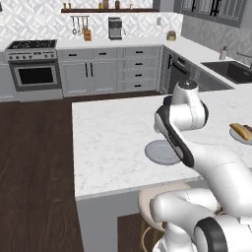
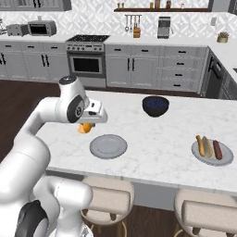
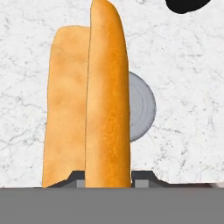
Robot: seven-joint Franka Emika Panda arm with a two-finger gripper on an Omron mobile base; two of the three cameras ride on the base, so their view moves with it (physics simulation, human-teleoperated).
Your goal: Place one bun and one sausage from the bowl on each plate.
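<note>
My gripper (image 2: 86, 125) is shut on a golden-orange bun (image 3: 107, 96), held lengthwise between the fingertips (image 3: 142, 177). In the right base view the bun (image 2: 84, 128) hangs just above the marble counter, a little left of a bare light-grey plate (image 2: 108, 146), which peeks from behind the bun in the hand view (image 3: 142, 109). The same plate (image 1: 160, 151) lies beside my arm in the left base view. The second plate (image 2: 210, 160) at the counter's right end carries a bun (image 2: 200, 145) and a sausage (image 2: 217, 149). A black rounded edge (image 3: 183, 4) may be the bowl; I cannot tell.
A deep blue-black bowl (image 2: 155, 105) stands toward the back of the island (image 2: 152, 134). Two round stools (image 2: 109, 196) are tucked under the near edge. Cabinets, a stove (image 2: 85, 58) and a sink (image 1: 231, 69) line the far walls.
</note>
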